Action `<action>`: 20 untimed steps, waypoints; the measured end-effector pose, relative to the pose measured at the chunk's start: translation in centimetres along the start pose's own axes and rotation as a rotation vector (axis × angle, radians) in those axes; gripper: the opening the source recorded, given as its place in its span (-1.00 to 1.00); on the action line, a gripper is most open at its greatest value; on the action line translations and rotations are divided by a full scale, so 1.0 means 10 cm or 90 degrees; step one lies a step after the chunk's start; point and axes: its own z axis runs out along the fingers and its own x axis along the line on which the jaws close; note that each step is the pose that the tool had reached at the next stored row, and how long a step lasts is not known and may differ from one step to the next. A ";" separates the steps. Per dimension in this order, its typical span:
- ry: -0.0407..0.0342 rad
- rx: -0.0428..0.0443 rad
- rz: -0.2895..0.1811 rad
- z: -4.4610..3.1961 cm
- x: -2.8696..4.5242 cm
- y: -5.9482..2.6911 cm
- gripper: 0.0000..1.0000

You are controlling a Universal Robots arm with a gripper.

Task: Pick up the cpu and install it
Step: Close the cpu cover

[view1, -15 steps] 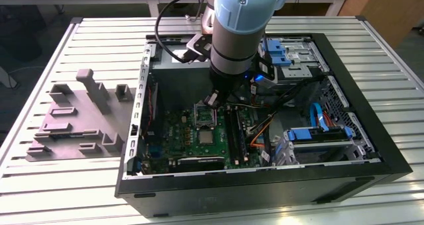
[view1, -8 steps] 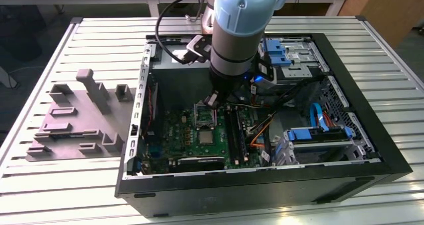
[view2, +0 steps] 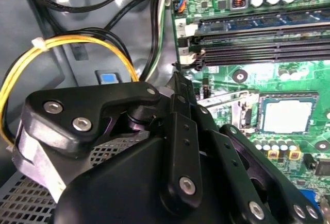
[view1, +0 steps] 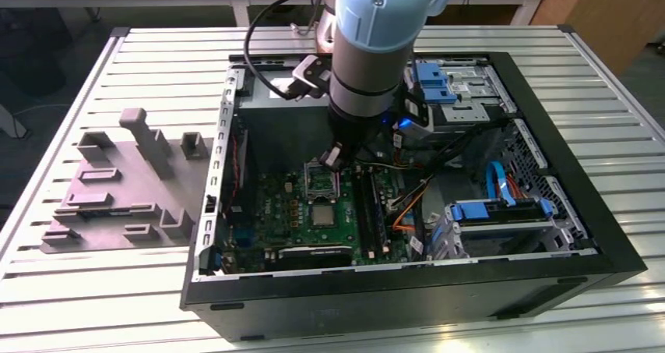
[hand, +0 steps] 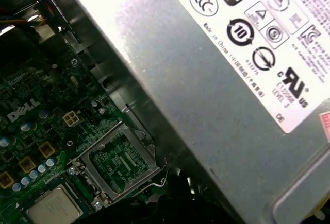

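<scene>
Grey tray (view1: 120, 193) at left of exterior view on slatted worktop (view1: 62, 291), no chip visible in it. Open PC case (view1: 416, 291) mid-frame, arm reaching in, gripper (view1: 335, 158) low over motherboard beside power supply (hand: 221, 80). Cpu (view1: 324, 215) already sitting in socket, lower centre; also at (view2: 286, 116) and (hand: 54, 207). Retention frame (hand: 119, 162) hinged up. Fingers' state: shut, holding nothing. Step judged: placement done, latching pending; needs frame lowered, lever locked.
</scene>
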 end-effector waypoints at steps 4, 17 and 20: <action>0.0102 0.0071 0.001 0.000 -0.011 0.017 -0.79; 0.0266 0.0191 0.001 -0.109 -0.025 0.064 -0.79; 0.0308 0.0222 0.001 -0.145 -0.031 0.071 -0.79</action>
